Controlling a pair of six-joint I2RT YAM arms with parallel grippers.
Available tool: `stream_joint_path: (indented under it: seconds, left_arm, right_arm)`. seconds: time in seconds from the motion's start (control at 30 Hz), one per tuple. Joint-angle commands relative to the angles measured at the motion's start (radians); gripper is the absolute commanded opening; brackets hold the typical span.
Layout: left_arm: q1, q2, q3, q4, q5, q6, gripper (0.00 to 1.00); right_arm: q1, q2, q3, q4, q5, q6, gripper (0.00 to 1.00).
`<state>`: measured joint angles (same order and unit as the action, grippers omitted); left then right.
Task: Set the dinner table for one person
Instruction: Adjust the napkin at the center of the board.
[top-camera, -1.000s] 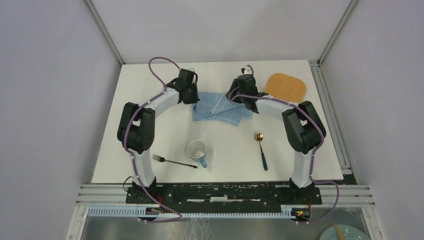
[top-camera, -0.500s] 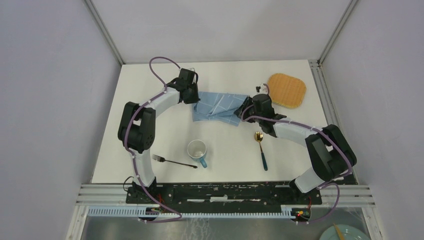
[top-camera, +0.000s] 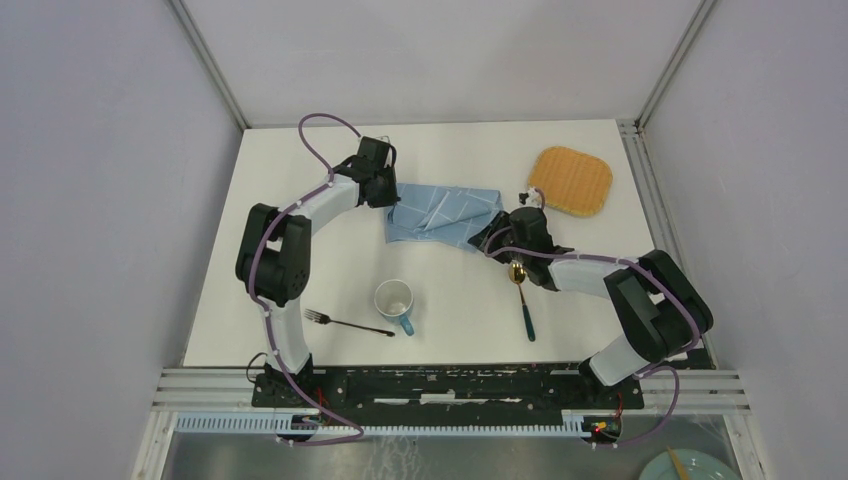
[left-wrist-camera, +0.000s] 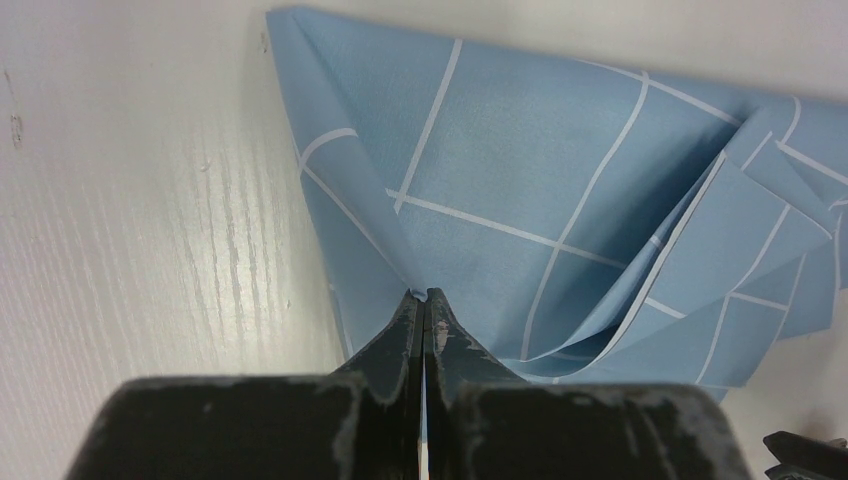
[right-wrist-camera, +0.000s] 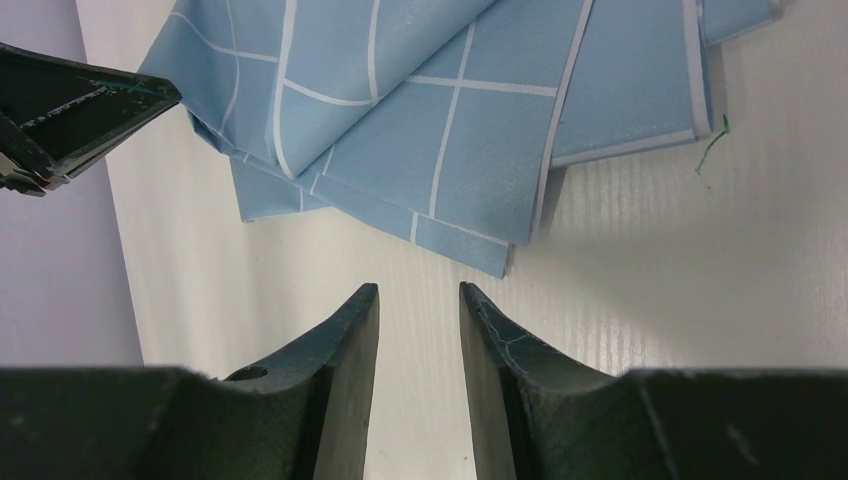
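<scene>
On the white matte table (top-camera: 290, 230), walled by pale grey panels (top-camera: 100, 200), the left gripper (left-wrist-camera: 424, 300) pinches the cloth (left-wrist-camera: 520, 180) while the right gripper (right-wrist-camera: 420, 297) hangs parted beside it.

Left hand (left-wrist-camera: 424, 296) pinched closed on an arched arm; right hand (right-wrist-camera: 418, 288) parted, forearm low, angled inward.

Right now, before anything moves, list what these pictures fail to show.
- Top external view: the fingertips of the left gripper are hidden under its own wrist. The left wrist view shows them shut on the blue cloth.
- Left wrist view: the cloth's right part is cut off by the frame edge.
- Top external view: the teal plate at bottom right is cut by the frame edge. What lies on it is too small to name.
</scene>
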<state>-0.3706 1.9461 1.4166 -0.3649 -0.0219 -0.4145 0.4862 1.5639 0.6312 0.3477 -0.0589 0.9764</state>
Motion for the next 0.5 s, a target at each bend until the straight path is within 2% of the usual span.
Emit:
stream_joint_path:
  seconds: [0.0,0.47]
  left_arm:
    - [-0.001,-0.018,0.024,0.021,0.014,0.024,0.02]
    - [0.0,-0.024,0.016,0.024,0.011,0.019,0.02]
  right_arm:
    - [0.0,0.005,-0.026,0.077,-0.013,0.057,0.41]
    - [0.001,0.049,-0.032,0.045,0.007,0.084,0.42]
